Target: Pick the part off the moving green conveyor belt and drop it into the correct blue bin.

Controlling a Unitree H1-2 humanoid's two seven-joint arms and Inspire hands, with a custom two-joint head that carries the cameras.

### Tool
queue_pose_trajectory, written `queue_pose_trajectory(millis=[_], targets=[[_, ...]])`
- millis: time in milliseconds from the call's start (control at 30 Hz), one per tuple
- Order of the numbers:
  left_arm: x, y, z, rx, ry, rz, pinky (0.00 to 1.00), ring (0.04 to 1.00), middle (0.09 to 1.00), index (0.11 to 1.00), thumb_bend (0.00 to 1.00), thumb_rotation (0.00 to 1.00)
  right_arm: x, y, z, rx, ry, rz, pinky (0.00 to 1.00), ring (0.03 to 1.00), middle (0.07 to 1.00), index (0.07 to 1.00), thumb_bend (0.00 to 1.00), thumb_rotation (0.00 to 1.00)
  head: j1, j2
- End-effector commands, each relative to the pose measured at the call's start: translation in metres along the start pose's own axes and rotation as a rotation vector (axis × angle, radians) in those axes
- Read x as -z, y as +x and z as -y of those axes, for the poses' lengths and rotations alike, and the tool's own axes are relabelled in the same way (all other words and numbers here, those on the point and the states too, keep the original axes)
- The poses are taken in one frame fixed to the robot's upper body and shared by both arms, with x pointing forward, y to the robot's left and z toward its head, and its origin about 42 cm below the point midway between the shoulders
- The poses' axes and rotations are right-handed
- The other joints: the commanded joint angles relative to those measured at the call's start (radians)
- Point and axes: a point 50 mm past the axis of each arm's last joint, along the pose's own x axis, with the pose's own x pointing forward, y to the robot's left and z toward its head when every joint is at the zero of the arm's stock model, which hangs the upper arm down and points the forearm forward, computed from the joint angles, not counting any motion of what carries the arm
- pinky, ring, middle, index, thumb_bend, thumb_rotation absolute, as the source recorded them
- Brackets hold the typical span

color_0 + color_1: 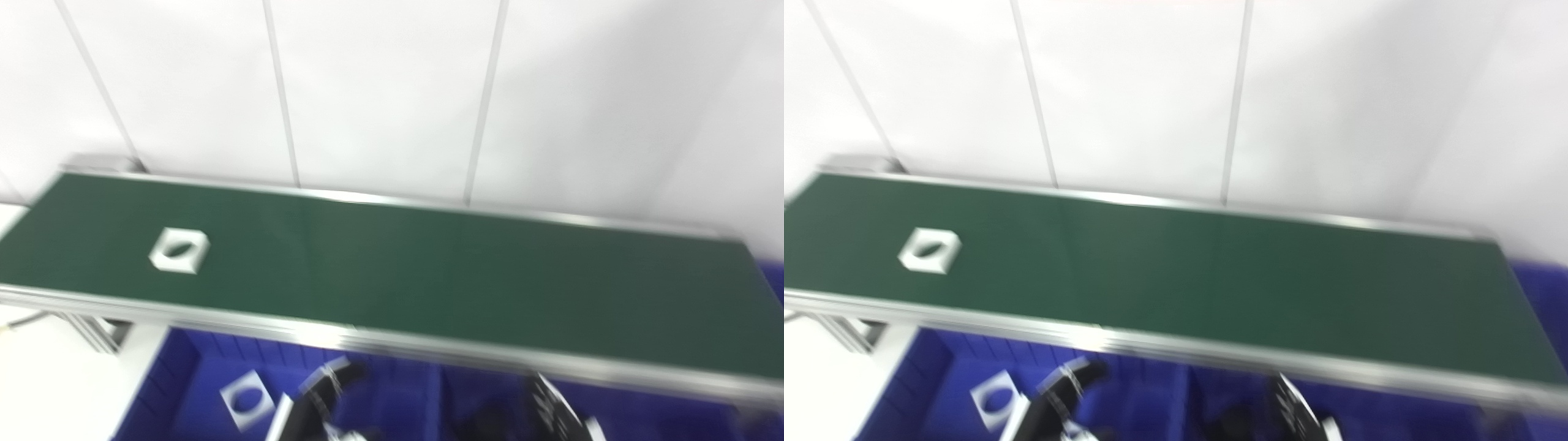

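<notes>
A white square part with a round hole [179, 250] lies on the green conveyor belt [429, 275] near its left end. Below the belt's front rail, my left hand [324, 392] hangs over the left blue bin [184, 380], blurred, with its fingers pointing up and to the right and nothing visibly held. A second white square part with a hole [247, 399] lies in that bin, left of the hand. My right hand [554, 410] shows only as a dark blurred shape at the bottom edge, over another blue bin [478, 398].
The belt has silver rails [392, 343] along front and back and white wall panels behind it. A metal leg frame [98, 331] stands under its left end. More blue bin [773, 278] shows past the belt's right end. The whole picture is motion-blurred.
</notes>
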Motion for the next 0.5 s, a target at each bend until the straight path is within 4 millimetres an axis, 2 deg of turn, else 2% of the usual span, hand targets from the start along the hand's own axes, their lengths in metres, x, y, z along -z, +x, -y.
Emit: queue_pose_trajectory(millis=[0,300,467], targets=[[-0.008,0.007,0.008,0.003,0.011,0.069,0.89,0.793,0.775,0.725,0.69,0.0,-0.008,0.004,0.005,0.0,0.025,0.073,0.77,0.832,0.873,0.897,0.68,0.17,0.016,-0.008],[-0.011,0.01,0.006,-0.003,0.011,0.054,0.84,0.777,0.775,0.728,0.71,0.0,-0.002,0.005,0.009,-0.002,0.031,0.052,0.79,0.855,0.892,0.908,0.66,0.16,0.05,-0.024],[-0.028,0.01,-0.005,-0.047,0.017,0.086,0.78,0.749,0.784,0.741,0.7,0.0,-0.002,0.004,0.011,-0.006,0.037,0.052,0.79,0.862,0.9,0.916,0.66,0.16,0.066,-0.012]])
